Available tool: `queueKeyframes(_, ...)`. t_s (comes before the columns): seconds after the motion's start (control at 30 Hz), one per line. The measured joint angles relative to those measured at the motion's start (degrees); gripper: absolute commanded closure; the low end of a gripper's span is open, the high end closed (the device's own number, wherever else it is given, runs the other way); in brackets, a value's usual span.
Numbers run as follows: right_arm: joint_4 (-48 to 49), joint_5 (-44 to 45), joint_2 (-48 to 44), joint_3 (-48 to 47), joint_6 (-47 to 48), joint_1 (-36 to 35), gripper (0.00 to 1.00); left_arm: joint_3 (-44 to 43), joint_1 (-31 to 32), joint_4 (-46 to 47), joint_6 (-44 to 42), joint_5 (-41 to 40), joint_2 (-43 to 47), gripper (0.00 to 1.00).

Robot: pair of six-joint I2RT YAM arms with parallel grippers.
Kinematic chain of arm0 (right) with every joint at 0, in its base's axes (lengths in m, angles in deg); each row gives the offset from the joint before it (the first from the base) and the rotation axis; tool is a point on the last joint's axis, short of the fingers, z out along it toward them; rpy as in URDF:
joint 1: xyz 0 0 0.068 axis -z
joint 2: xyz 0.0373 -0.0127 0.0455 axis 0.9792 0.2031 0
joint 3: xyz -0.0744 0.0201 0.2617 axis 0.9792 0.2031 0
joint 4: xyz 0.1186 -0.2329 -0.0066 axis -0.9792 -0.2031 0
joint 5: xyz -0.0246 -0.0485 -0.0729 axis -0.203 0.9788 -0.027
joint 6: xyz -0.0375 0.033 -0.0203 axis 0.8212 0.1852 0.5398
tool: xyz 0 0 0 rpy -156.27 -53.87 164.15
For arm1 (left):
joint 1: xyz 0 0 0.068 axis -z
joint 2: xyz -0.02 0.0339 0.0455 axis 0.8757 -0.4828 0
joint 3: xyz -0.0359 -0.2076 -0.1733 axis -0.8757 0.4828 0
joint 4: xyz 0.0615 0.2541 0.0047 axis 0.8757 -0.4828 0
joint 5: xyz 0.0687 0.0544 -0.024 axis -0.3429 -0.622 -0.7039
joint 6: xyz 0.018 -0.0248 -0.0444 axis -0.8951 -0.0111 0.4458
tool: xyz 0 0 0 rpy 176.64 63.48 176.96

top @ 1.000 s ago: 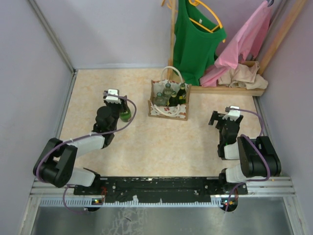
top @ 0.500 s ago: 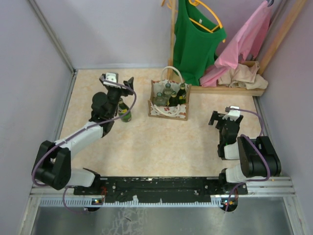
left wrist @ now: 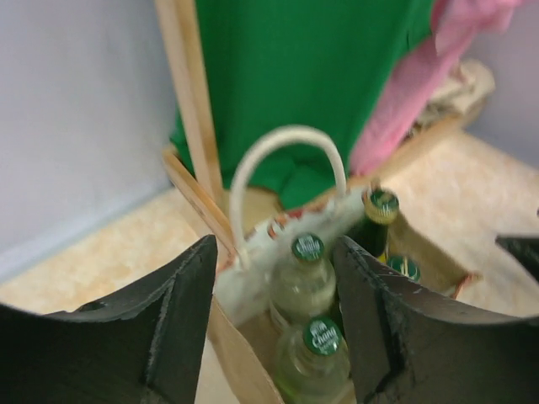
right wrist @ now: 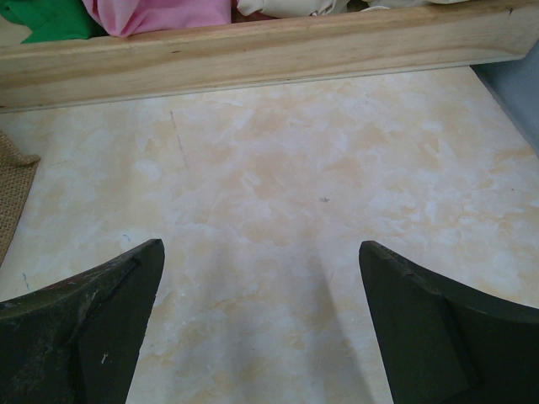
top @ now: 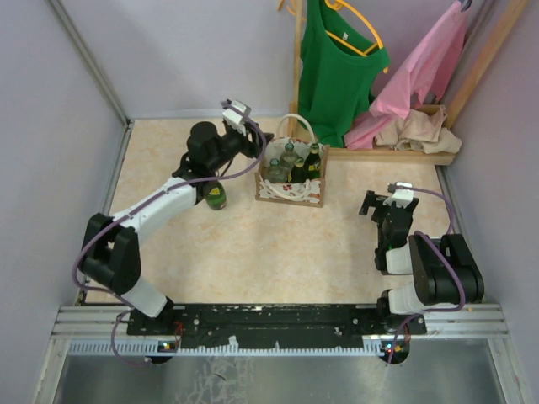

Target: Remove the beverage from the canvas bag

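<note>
Standing free now is the green bottle [top: 216,196], upright on the tabletop [top: 253,244] to the left of the canvas bag [top: 290,190], its neck pointing straight up. Half a second ago the left end effector [top: 249,135] was hovering over it; since then the left arm has swung up and to the right, and the end effector is now sitting beside the bag's left rim, well clear of the bottle. The bag itself hasn't shifted. It is resting square on its base with its mouth facing up and its white loop handle [left wrist: 285,164] arching over the top.

Inside the bag, the remaining bottles [left wrist: 305,282] are standing upright, long axes vertical, green caps showing; a darker bottle [left wrist: 376,220] is leaning close behind them. In the left wrist view the two dark fingers [left wrist: 181,316] are spread wide with nothing between them, framing the handle and those caps.

Over on the right, the right end effector [top: 387,204] is holding the same spot as before, low over bare tabletop, its fingers [right wrist: 93,316] parted wide and gripping nothing. Behind the bag, a green shirt [top: 337,67] and a pink garment [top: 421,71] are hanging on the wooden rack [top: 392,155].
</note>
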Motion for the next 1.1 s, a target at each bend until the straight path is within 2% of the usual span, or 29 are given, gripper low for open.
queueKeyframes(0.07,0.0,0.0,0.0,0.0,0.0,0.0,0.01,0.0,0.76,-1.81,0.15,1.46,-2.29,0.46)
queueKeyframes(0.17,0.0,0.0,0.0,0.0,0.0,0.0,0.01,0.2,1.73,-3.54,0.37,2.58,-4.61,0.46)
queueKeyframes(0.67,0.0,0.0,0.0,0.0,0.0,0.0,0.01,2.73,4.61,-2.84,0.04,1.29,-7.15,0.4)
queueKeyframes(0.87,0.0,0.0,0.0,0.0,0.0,0.0,0.01,3.39,5.86,-3.02,-1.22,-0.59,-10.12,0.31)
queueKeyframes(1.1,0.0,0.0,0.0,0.0,0.0,0.0,0.01,3.58,6.05,-2.73,-1.55,-3.04,-11.19,0.31)
